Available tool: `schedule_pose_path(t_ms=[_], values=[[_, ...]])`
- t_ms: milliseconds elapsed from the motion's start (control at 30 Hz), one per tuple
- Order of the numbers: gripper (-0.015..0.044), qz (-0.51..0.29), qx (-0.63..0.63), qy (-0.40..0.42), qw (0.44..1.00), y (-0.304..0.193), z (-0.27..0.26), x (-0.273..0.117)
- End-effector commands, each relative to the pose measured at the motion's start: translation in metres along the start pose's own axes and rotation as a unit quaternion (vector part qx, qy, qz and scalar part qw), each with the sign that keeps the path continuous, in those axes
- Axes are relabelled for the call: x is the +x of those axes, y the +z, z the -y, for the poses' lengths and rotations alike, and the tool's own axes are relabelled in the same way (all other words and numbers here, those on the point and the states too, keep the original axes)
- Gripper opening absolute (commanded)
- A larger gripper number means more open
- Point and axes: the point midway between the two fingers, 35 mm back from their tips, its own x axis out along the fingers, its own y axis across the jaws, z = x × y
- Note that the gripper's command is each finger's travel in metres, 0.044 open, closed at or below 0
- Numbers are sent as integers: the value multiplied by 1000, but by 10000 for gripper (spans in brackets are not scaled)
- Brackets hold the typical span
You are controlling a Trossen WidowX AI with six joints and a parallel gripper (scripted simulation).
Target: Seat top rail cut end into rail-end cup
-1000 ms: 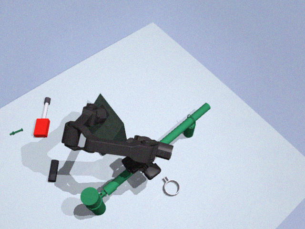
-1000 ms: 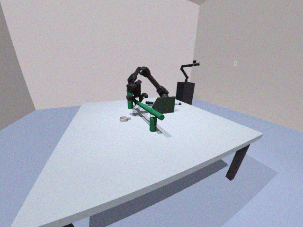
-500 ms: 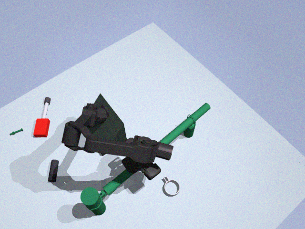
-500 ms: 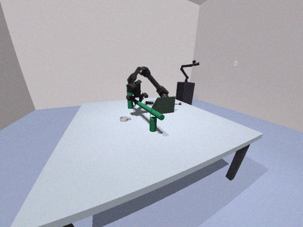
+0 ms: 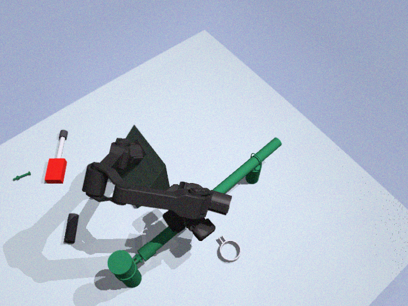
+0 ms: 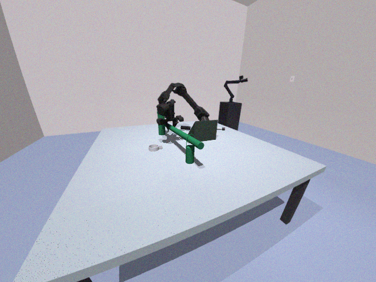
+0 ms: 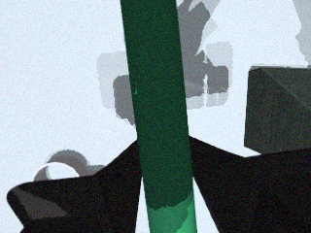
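The claw [image 5: 187,225] [image 6: 167,123] [image 7: 160,140] is being held over the tabletop [image 5: 296,230] [image 6: 182,188] [image 7: 49,73], and the green top rail [image 5: 237,174] [image 6: 182,133] [image 7: 157,97] is being pinched between its two fingers, one on each side. The claw is being carried by the black arm [image 5: 148,197] [image 6: 191,100], which is being arched up and back from it.

Along the rail to one side of the claw, the rail's near end is being met by the rail-end cup [image 5: 147,252]; how deeply it is being received cannot be told. The cup is being borne by the brace band [image 5: 131,276], which is being kept around the big post [image 5: 134,281] [image 6: 161,130] near the post cap [image 5: 120,261]. Along the rail to the claw's other side, the rail is being encircled by the loop cap [image 5: 256,159] [image 6: 190,135] on the short post [image 5: 253,176] [image 6: 190,154], its free end being left projecting past the loop.

Near the claw, off the rail, a pale ring clamp [image 5: 220,253] [image 6: 153,150] is being supported by the tabletop. Across the rail from that clamp, a dark angular block [image 5: 148,171] [image 6: 204,130] [image 7: 277,109] is being shown, with a black cylinder [image 5: 71,228] [image 6: 185,127] and a red block [image 5: 55,170] being seen farther from the claw.
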Motion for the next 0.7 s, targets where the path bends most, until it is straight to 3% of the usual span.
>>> schedule_pose_path(t_ms=[0,667], values=[[0,3,2,4,1000,6,-2,-2],[0,-8,0,-8,1000,1,-1,-1]])
